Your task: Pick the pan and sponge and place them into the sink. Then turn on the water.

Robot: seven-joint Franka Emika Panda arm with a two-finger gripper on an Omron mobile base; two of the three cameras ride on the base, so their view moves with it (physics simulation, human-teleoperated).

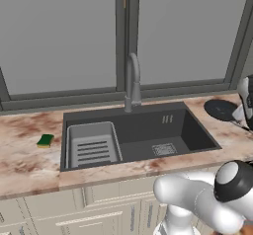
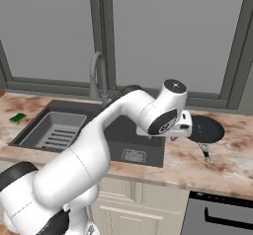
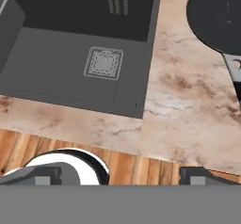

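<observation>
Black pan (image 2: 206, 129) on marble counter (image 3: 188, 105) right of sink (image 1: 143, 130); green sponge (image 1: 45, 140) left of it; gripper (image 3: 120, 176) spread wide, empty, hovering beside pan.

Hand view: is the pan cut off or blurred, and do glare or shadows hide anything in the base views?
Hand view: sharp, but the pan is cropped at the top right edge. Left base view: flat, even light, no glare; pan partly hidden behind the arm. Right base view: sponge clear, sink partly hidden behind the arm, soft shading only.
</observation>
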